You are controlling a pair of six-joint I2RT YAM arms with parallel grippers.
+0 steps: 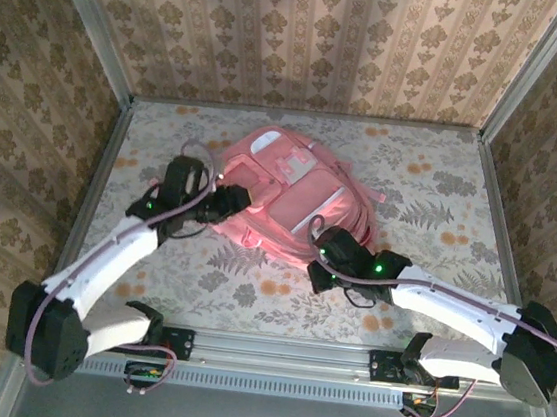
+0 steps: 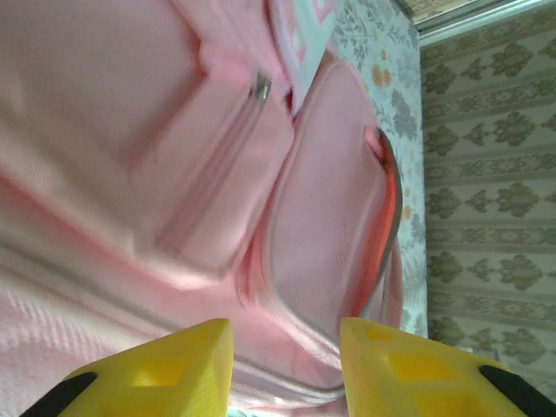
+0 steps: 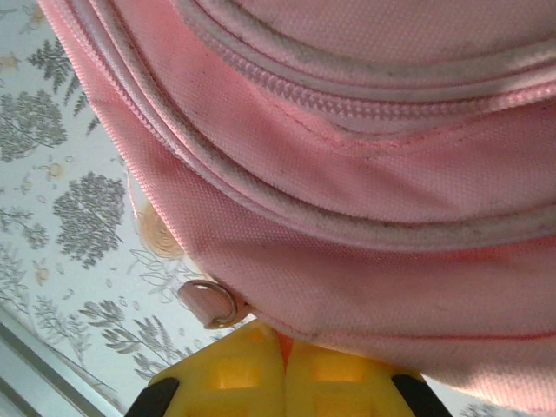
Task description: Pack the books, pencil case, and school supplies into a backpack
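The pink backpack (image 1: 291, 185) lies flat in the middle of the table. My left gripper (image 1: 238, 203) is at its left side. In the left wrist view this gripper (image 2: 285, 330) stands open, its yellow fingers (image 2: 187, 360) apart, with the backpack's front pockets (image 2: 330, 217) just beyond the gap. My right gripper (image 1: 320, 247) is at the backpack's near right edge. In the right wrist view it (image 3: 285, 337) is shut, with a fold of the backpack's hem (image 3: 365, 287) pinched between the tips. The books, pencil case and school supplies are out of view.
A small strap loop with a metal ring (image 3: 209, 302) hangs beside my right fingers. A metal zip pull (image 2: 260, 88) sits on a pocket. The floral tablecloth (image 1: 441, 197) has free room right of and in front of the backpack. Metal rails (image 1: 273, 349) and papered walls bound the table.
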